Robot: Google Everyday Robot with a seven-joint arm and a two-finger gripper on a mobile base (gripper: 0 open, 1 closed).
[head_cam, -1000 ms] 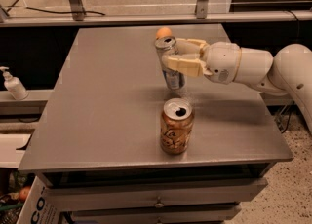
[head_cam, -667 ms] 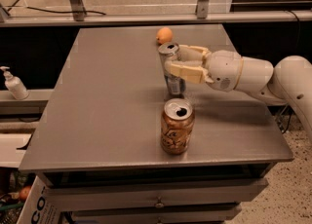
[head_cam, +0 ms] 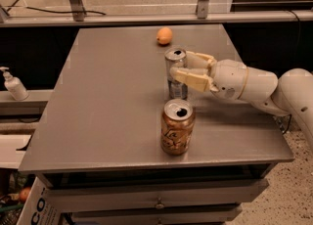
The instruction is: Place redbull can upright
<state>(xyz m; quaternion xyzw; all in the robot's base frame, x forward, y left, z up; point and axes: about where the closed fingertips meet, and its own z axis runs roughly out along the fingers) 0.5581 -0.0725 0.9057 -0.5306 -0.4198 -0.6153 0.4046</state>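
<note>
**A:** The gripper (head_cam: 180,65) has come down and a touch nearer to us over the last second, and the redbull can (head_cam: 177,89) has come with it.

**B:** So where does the can sit now?

**A:** Right between the fingers (head_cam: 190,78), standing straight with its open top up. A second ago its base rode higher. Now I see no gap between it and the table (head_cam: 107,101), so I judge it has touched down.

**B:** And the grip?

**A:** Closed to the can's width, one finger across the front and the other behind. I see no slack on either side, so I call it still held.

**B:** Anything crowding the tool?

**A:** The gold-brown can (head_cam: 177,126) stands just in front of the gripper, on our side, apart from it. An orange (head_cam: 164,36) lies beyond the gripper, well apart.

**B:** What does that mean for the job?

**A:** The placing looks all but done. What's left, I'd say, is to let go and back out along the arm's own line. A can this slim tips easily, so a finger dragging on the way out is the risk.
</note>
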